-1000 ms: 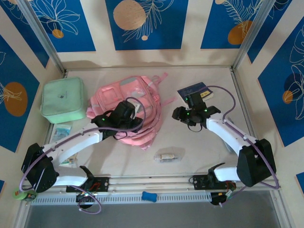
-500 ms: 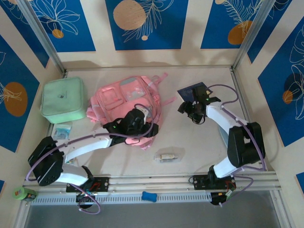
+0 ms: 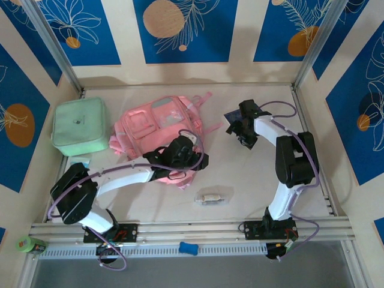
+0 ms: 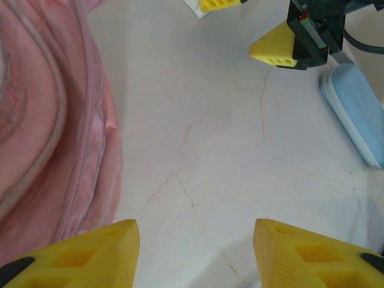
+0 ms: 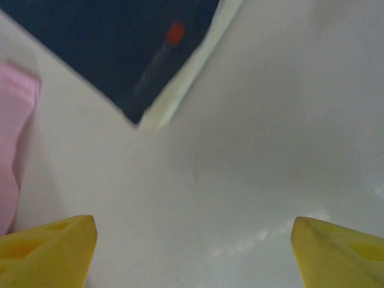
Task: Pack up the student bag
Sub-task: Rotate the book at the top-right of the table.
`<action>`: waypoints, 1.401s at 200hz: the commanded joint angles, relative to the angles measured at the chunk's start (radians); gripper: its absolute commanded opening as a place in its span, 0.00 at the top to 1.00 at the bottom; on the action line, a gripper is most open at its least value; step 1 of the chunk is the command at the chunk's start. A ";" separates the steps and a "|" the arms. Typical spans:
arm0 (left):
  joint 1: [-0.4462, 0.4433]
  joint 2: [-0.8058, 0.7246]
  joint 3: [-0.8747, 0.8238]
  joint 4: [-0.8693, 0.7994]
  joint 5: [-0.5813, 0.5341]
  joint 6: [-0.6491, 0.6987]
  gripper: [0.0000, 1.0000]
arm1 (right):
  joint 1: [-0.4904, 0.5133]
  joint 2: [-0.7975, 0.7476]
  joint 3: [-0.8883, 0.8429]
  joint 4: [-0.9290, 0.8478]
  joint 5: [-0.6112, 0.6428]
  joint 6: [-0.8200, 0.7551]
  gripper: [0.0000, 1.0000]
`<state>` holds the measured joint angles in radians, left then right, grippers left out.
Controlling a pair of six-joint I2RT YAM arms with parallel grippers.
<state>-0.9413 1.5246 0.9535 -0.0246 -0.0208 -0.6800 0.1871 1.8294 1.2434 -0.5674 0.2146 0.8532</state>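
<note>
Both arms have shifted. Left gripper [image 4: 195, 252] has swung rightward from over the bag's [image 3: 157, 123] near middle to its near right corner. Right gripper [image 5: 192, 246] has reached up to the dark blue book [image 5: 120, 42], its arm now folded steeply.

Both sets of jaws stand wider than a second ago.
- Left: fingers part-open, nothing between them, bare table [image 4: 240, 150] below, bag fabric just beside the left finger.
- Right: fingers spread wide, empty, book's corner just ahead, not yet between them.

Reading: left has let go of the bag, or not yet taken it. Right looks set up to pick the book, likely the first item to go in. Nothing seems packed yet.

Bag: lies flat mid-table, far of centre, between the green case [image 3: 80, 126] and the book. Soft pink fabric, rumpled, front pockets up, pale trim panel near the top, straps trailing right. Cannot tell whether the main zip is open. Left wrist view shows piped seams and a slack, folded edge.
</note>
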 commanded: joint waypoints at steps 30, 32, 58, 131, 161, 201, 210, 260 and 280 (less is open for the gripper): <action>-0.005 0.071 0.086 -0.006 -0.011 0.033 0.46 | -0.014 0.127 0.173 -0.041 0.062 0.006 0.22; -0.005 0.073 0.089 -0.008 -0.010 0.037 0.46 | -0.014 0.133 0.183 -0.045 0.064 0.006 0.22; -0.005 0.092 0.115 -0.028 -0.013 0.054 0.46 | -0.016 0.196 0.266 -0.098 0.118 -0.001 0.21; -0.004 0.118 0.137 -0.036 -0.003 0.061 0.44 | -0.057 0.204 0.203 -0.112 0.137 -0.030 0.19; -0.004 0.111 0.125 -0.034 -0.005 0.057 0.44 | -0.102 0.122 0.097 -0.092 0.157 -0.068 0.20; -0.004 0.105 0.116 -0.026 -0.004 0.052 0.44 | -0.135 0.040 0.082 -0.105 0.185 -0.172 0.23; -0.004 0.102 0.117 -0.025 -0.006 0.051 0.44 | -0.143 0.032 0.085 -0.099 0.126 -0.176 0.23; -0.003 0.106 0.137 -0.044 -0.022 0.066 0.44 | -0.173 0.085 0.129 -0.048 -0.149 -0.080 0.37; 0.001 0.115 0.154 -0.063 -0.019 0.085 0.43 | -0.185 0.116 0.141 -0.049 -0.165 -0.044 0.39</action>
<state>-0.9409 1.6272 1.0588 -0.0475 -0.0277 -0.6361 0.0242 1.9041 1.3525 -0.6182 0.1463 0.7517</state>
